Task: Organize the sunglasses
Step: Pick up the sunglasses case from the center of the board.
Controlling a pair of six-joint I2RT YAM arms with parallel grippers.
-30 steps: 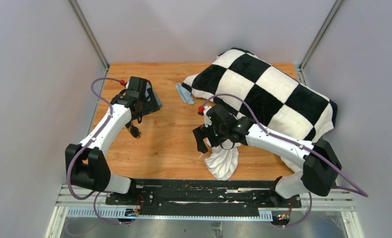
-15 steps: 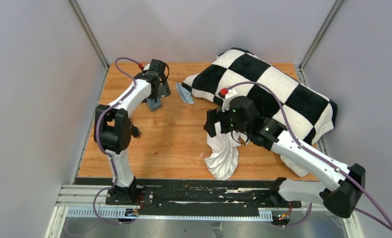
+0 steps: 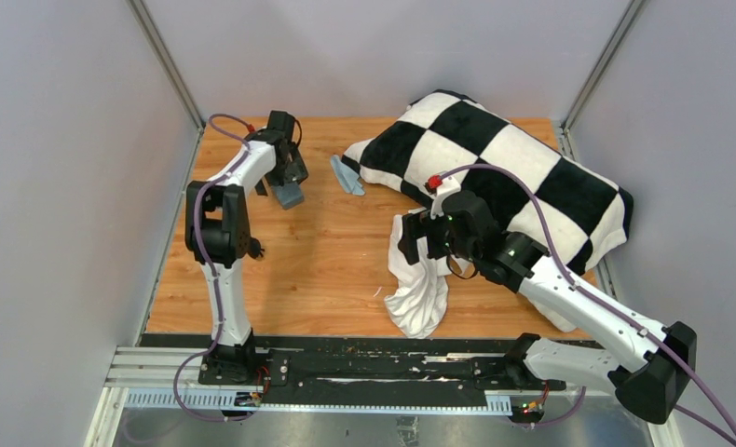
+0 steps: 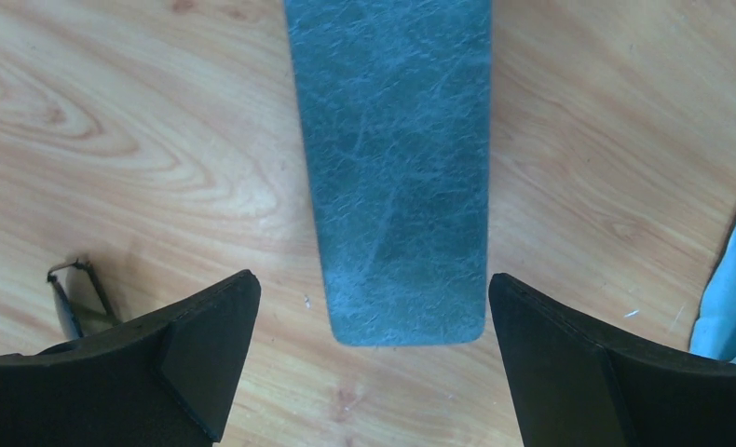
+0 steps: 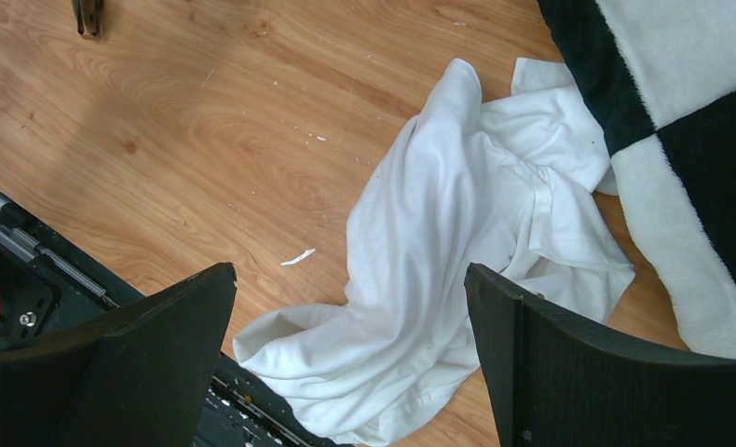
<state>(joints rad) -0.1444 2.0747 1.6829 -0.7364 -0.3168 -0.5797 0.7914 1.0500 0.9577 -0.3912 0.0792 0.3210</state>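
Note:
The sunglasses [image 3: 253,249] are a small black shape on the wood beside my left arm's lower link. A dark bit [image 5: 87,14] at the top left of the right wrist view may be them. The grey-blue case [image 3: 289,196] lies at the far left and fills the top middle of the left wrist view [image 4: 392,168]. My left gripper [image 3: 283,180] hangs open over the case's near end [image 4: 374,284], touching nothing. My right gripper [image 3: 409,244] is open and empty above a white garment [image 5: 439,270].
A light-blue cloth [image 3: 347,175] lies right of the case and shows at the left wrist view's edge [image 4: 729,279]. A black-and-white checkered blanket [image 3: 504,177] covers the far right. A thin dark wire shape [image 4: 74,296] lies by my left finger. The black rail [image 3: 374,363] runs along the near edge.
My left gripper came down and moved toward the far side, over the case. My right gripper rose and moved toward the far side and a little right, still above the white garment.

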